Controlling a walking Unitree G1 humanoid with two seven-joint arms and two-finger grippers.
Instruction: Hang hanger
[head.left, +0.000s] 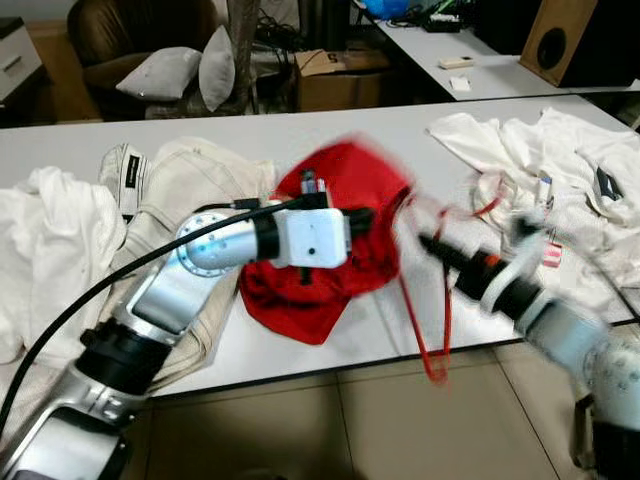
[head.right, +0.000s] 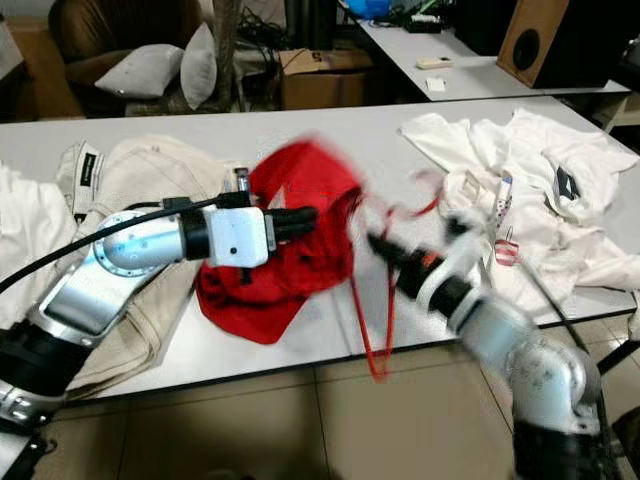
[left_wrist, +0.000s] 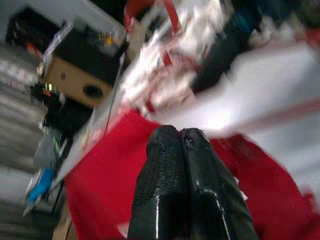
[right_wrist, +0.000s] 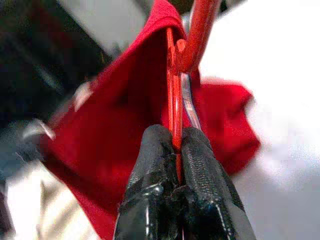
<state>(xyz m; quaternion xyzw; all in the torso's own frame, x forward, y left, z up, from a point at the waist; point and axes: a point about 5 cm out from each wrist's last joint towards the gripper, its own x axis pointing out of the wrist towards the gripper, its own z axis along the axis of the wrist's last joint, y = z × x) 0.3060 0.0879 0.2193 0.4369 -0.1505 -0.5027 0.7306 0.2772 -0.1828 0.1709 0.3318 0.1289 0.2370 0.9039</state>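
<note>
No legible text anywhere: black label (head.left: 131, 171) on beige garment (head.left: 190, 190) and tags on white clothes (head.left: 560, 160) too blurred.

Both arms are silver metal tubes with black rings at the joints. The left arm (head.left: 190, 270) has a white, boxy wrist block bearing a small dark screw hole, and a black cable loops along it. The right arm (head.left: 560, 325) shows an orange band behind a white collar. Each tool has two textured, glossy black fingers (left_wrist: 172, 195).

thin red hanger (right_wrist: 173, 107), partly inside red garment (head.left: 335, 235)
</note>
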